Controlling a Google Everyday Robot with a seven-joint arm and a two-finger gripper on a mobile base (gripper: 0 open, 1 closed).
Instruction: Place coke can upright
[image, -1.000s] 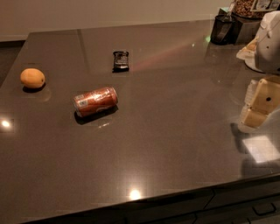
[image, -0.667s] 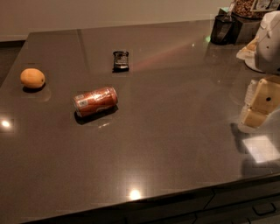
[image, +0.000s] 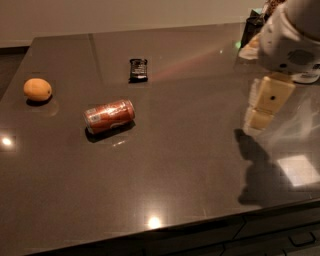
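Observation:
The coke can (image: 109, 116) lies on its side on the dark table (image: 190, 165), left of the middle, red-orange with a silver end facing left. My gripper (image: 265, 111) hangs from the white arm (image: 290, 40) at the right side of the table. It is above the surface and far to the right of the can. It holds nothing that I can see.
A round orange fruit (image: 37, 89) sits near the table's left edge. A small flat black packet (image: 138, 69) lies behind the can. Dark containers (image: 252, 30) stand at the back right corner. The table's front edge runs along the bottom.
My arm and gripper have moved left and slightly up, further into view. The can, fruit and packet have not moved.

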